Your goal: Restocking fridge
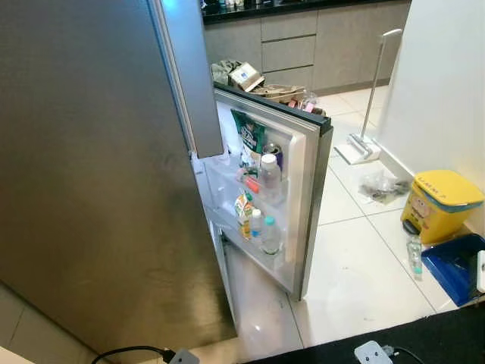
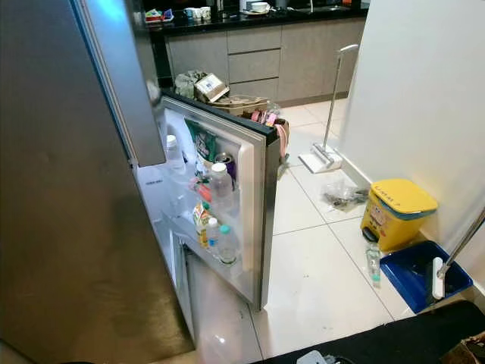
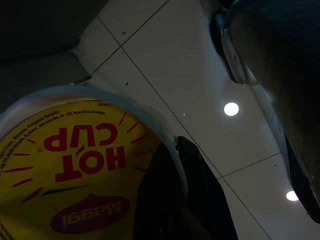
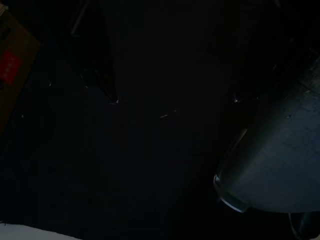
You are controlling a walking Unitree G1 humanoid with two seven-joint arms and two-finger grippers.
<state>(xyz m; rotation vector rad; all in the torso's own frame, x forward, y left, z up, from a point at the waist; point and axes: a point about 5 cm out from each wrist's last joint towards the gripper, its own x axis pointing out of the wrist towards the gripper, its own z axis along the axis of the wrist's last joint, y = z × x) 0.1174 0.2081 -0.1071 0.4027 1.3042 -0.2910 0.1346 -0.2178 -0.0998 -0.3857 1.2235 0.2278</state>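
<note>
- I see the fridge (image 1: 91,167) to my left, its lower door (image 1: 307,197) swung wide over the white tiled floor (image 1: 356,265).
- The door's racks are stocked: a green packet (image 1: 248,138) and a can (image 1: 273,152) on the upper rack, a clear bottle with a white cap (image 1: 269,176) just below them, and a small juice carton (image 1: 243,212) beside two little bottles (image 1: 263,233) on the lower rack.
- In the left wrist view, my left claw (image 3: 172,200) is pinching a Maggi Hot Cup noodle tub (image 3: 75,170); one black finger (image 3: 200,195) lies against the tub's rim (the lid's print reads upside down from here), with ceiling lights reflected in the floor tiles behind.
- The right wrist view is very dark, so I cannot tell how the right claw stands.
- To my right, a yellow pedal bin (image 1: 441,205) stands by the wall with a blue dustpan (image 1: 455,265) just beside it and a small bottle (image 1: 414,255) lying on the tiles nearby.
- Further off, a flat mop (image 1: 367,114) leans at the wall, and grey cabinets under a dark surface (image 2: 258,17) close the room.
</note>
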